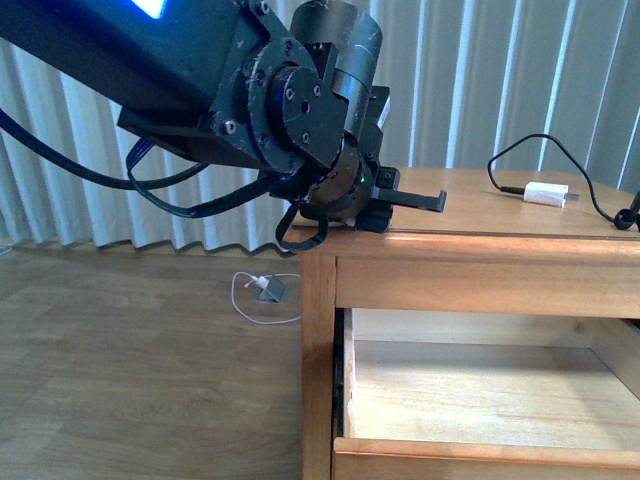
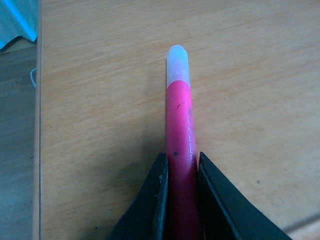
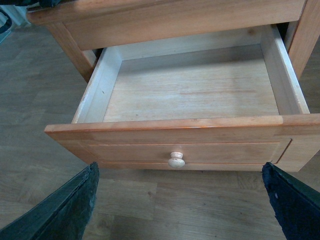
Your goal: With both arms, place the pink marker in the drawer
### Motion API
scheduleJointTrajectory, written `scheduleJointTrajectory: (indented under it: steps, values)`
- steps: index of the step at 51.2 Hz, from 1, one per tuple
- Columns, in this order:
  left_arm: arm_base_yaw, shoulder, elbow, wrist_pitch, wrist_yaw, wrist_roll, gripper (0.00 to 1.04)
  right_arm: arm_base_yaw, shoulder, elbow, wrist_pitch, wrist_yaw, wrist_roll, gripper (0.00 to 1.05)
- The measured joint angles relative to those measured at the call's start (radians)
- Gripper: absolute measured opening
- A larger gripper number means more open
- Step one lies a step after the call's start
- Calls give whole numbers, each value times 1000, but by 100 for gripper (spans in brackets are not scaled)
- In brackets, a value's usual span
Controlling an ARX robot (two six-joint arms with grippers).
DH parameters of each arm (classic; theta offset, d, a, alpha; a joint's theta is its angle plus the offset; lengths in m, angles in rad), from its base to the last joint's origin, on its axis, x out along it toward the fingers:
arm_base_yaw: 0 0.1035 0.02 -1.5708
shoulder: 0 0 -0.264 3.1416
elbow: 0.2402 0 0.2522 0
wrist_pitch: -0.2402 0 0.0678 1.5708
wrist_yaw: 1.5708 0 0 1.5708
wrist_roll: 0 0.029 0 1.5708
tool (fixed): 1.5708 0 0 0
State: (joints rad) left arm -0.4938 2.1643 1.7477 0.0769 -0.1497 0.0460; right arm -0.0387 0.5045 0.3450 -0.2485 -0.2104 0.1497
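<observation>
Though front view hides it, left pincer (image 2: 181, 156) grips pink marker (image 2: 178, 120).

Left arm (image 1: 300, 100) over tabletop (image 1: 480, 215), drawer (image 1: 480, 455) open

Marker (image 2: 179, 130) on tabletop (image 2: 100, 100), drawer (image 3: 170, 122) perhaps directly below.

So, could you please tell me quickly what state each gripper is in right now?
Left gripper: shut on the pink marker.
Right gripper: open, holding nothing, facing the open drawer.
</observation>
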Motion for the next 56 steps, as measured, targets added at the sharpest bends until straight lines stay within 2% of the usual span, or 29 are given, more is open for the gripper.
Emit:
scheduleJointTrajectory:
  steps: [8, 15, 22, 26, 43, 56]
  values:
    - [2, -65, -124, 116, 159, 60, 15, 0, 0, 0, 0, 0, 0, 96]
    - [3, -168, -267, 233, 359, 126, 15, 0, 0, 0, 0, 0, 0, 96]
    - [3, -290, -397, 271, 522, 192, 15, 0, 0, 0, 0, 0, 0, 96]
    - [3, -338, -460, 271, 583, 229, 15, 0, 0, 0, 0, 0, 0, 96]
    - [-24, -228, -521, 289, 549, 297, 15, 0, 0, 0, 0, 0, 0, 96]
    - [-61, -133, -485, 300, 462, 282, 16, 0, 0, 0, 0, 0, 0, 96]
